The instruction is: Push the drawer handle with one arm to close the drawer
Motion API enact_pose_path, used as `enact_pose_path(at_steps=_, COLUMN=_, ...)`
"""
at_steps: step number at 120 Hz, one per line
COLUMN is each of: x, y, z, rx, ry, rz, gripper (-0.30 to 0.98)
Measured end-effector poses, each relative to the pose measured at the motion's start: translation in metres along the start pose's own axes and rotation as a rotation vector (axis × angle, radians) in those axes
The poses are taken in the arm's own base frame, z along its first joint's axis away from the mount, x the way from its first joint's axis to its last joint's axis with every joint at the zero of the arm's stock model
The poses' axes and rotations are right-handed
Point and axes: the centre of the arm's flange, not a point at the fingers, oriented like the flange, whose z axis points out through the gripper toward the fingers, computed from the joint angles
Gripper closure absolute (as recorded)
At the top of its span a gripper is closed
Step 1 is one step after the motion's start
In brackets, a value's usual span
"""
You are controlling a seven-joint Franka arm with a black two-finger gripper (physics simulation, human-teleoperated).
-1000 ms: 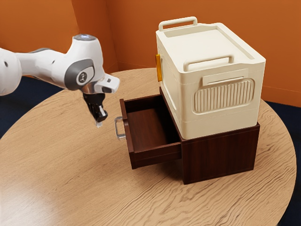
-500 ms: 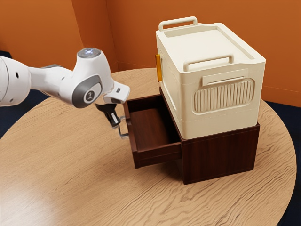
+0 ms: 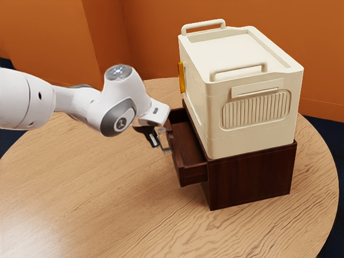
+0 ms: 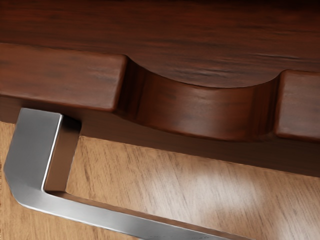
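The black gripper (image 3: 156,143) is low at the drawer's front in the exterior view, beside the metal handle (image 3: 166,150); whether they touch is hard to make out. The dark wooden drawer (image 3: 193,174) stands partly out of its brown cabinet (image 3: 252,174). In the wrist view the silver handle (image 4: 95,215) spans the lower left, one bent end meeting the drawer front (image 4: 55,76), whose upper edge has a curved notch. Part of the handle is cut off at the lower edge.
A cream box (image 3: 252,115) with two top handles and an orange tab (image 3: 181,78) rests on the cabinet. Around it spreads the round wooden table (image 3: 97,204), with orange walls behind.
My arm and gripper have moved toward the exterior view's right and a little down. The drawer and its handle have slid the same way, further into the cabinet, though the drawer remains partly open.
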Motion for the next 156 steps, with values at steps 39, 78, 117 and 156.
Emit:
enact_pose_path(at_steps=39, x=0.016, y=-0.003, z=0.014, rx=0.047, ry=0.057, rz=0.006, gripper=0.79)
enact_pose_path(at_steps=78, x=0.042, y=0.004, z=0.027, rx=0.072, ry=0.113, rz=0.019, gripper=0.79)
enact_pose_path(at_steps=117, x=0.055, y=0.019, z=0.035, rx=0.107, ry=0.201, rz=0.046, gripper=0.78)
enact_pose_path(at_steps=156, x=0.000, y=0.022, z=0.020, rx=0.070, ry=0.155, rz=-0.002, gripper=0.79)
